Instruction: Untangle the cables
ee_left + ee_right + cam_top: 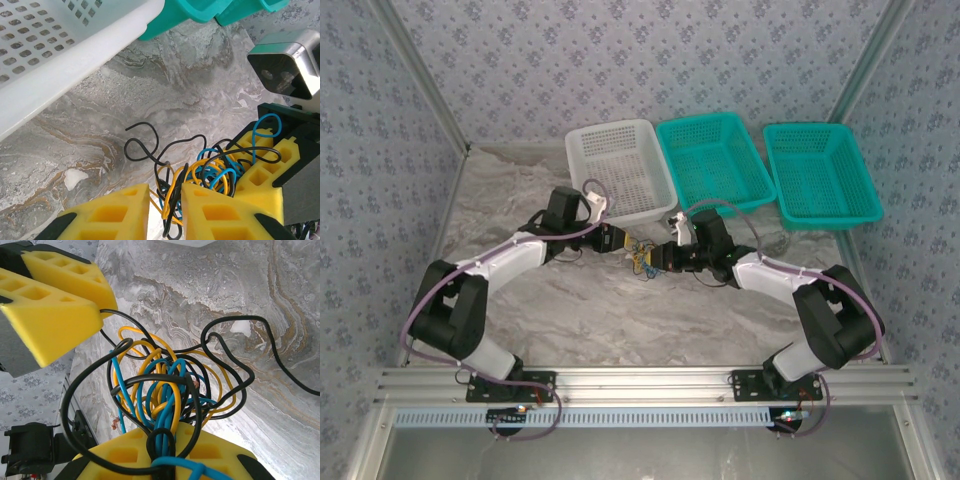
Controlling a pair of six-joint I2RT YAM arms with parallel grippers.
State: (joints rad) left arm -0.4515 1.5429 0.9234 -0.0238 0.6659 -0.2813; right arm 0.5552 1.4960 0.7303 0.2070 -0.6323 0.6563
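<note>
Located cable tangle (642,262) over marbled table (620,320), between both grippers, near white basket (620,170). Found right gripper (165,455) clamped on blue and black strands; left gripper (165,210) narrowly parted, yellow and black strands in gap. Judged risk: pulling apart could cinch loops tight, or slip strands free on left.

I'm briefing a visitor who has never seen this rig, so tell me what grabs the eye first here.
The cable tangle, a knot of black, yellow and blue wire, sits at mid-table between two yellow-padded claws. The right claw pinches it, and strands run through the gap of the left claw. Behind them, a white basket and two teal baskets stand in a row.
</note>
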